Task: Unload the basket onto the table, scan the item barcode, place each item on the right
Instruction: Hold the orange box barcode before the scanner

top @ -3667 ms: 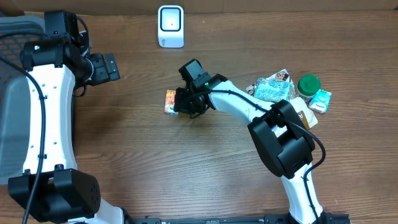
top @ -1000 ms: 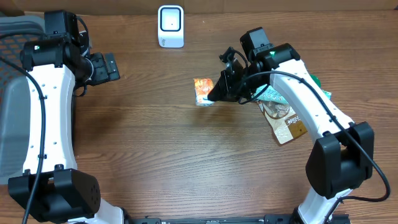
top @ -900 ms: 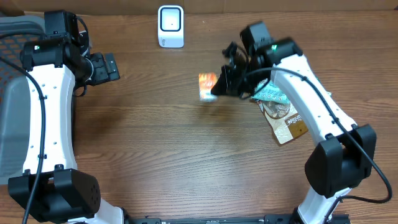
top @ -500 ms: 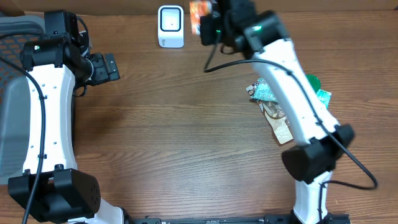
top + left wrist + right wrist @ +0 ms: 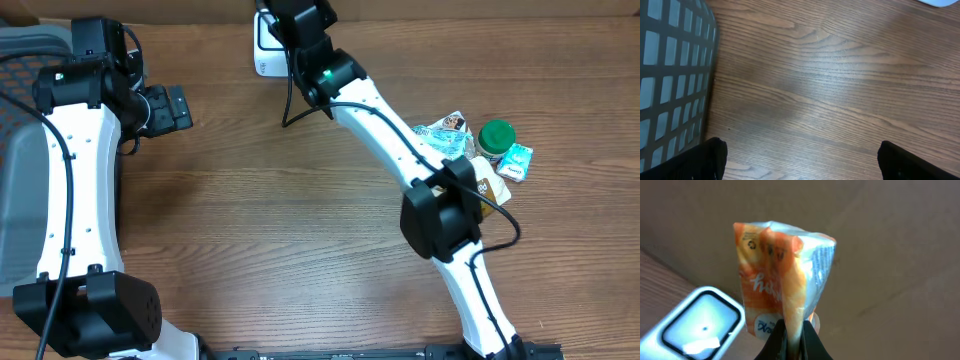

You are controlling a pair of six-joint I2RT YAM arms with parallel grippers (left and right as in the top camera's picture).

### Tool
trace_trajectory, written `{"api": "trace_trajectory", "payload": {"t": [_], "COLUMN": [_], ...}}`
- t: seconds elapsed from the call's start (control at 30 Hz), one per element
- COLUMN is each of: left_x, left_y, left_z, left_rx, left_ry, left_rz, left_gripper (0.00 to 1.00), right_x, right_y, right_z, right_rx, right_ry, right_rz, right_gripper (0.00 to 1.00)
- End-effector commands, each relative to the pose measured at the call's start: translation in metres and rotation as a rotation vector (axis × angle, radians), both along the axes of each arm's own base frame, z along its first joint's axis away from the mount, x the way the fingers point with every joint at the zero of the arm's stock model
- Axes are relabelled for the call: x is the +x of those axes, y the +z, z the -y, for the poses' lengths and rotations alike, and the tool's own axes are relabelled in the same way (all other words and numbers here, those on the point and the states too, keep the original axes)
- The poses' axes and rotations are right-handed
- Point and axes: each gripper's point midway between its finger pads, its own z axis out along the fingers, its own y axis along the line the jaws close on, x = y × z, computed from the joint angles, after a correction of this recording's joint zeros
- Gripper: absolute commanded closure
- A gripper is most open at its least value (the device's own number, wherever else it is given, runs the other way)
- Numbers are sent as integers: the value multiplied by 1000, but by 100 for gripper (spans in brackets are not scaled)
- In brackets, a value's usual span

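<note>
While the right gripper [image 5: 792, 339] is clamped on the lower seam of the orange packet [image 5: 782, 280], we see the packet held off the table [image 5: 840, 75], close beside the white scanner [image 5: 695, 322] at the far edge. We note the left gripper [image 5: 175, 106] with fingers wide apart, holding nothing, near the grey basket [image 5: 670, 75].
</note>
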Motion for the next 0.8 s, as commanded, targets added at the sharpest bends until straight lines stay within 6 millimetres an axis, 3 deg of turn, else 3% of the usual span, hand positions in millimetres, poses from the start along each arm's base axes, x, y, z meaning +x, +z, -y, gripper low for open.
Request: {"api": "trace_trajectory", "payload": {"t": [0.0,0.17,0.3,0.77], "left_x": [1,1,1,1], "left_y": [0,0,0,0], "left_z": [-1,-1,-1,-1], "left_rx": [9,9,9,9], "left_ry": [4,4,4,4], "left_rz": [0,0,0,0], "left_gripper": [0,0,1,0], "right_x": [9,9,11,11], "right_y": [-28,-71,-88,-85], "right_z": [-6,-33,-42,-42], "right_rx": [-206,-398,-471,-459], "right_ry": [70,259,287,282], "right_rz": [5,-6,16,25], "right_gripper": [96,96,96,96]}}
